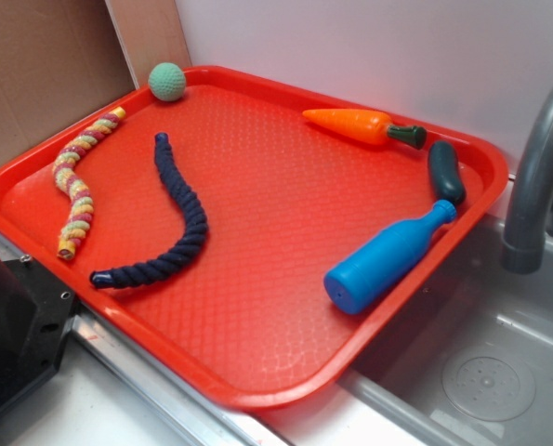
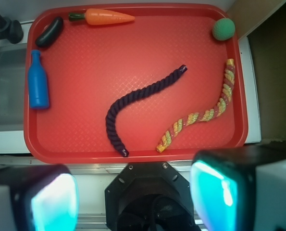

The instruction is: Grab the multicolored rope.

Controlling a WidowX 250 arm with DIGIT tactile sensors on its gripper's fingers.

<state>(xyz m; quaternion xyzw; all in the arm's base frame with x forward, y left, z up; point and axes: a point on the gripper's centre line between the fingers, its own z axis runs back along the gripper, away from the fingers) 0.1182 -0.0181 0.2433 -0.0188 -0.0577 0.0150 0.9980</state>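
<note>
The multicolored rope [image 1: 75,184] [image 2: 203,114] lies wavy and flat on the left part of the red tray [image 1: 285,372], banded yellow, pink-red and light green. In the wrist view it runs along the tray's right side. My gripper [image 2: 133,199] hangs high above the tray's near edge and the robot's black base, well apart from the rope. Its two fingers [image 2: 215,192] with teal pads stand wide apart with nothing between them. In the exterior view the gripper is out of sight.
A navy blue rope [image 1: 164,228] [image 2: 133,103] lies beside the multicolored one. On the tray too are a green ball [image 1: 167,81], an orange carrot [image 1: 355,124], a dark eggplant [image 1: 446,172] and a blue bottle [image 1: 388,258]. A sink with faucet [image 1: 536,177] adjoins the tray.
</note>
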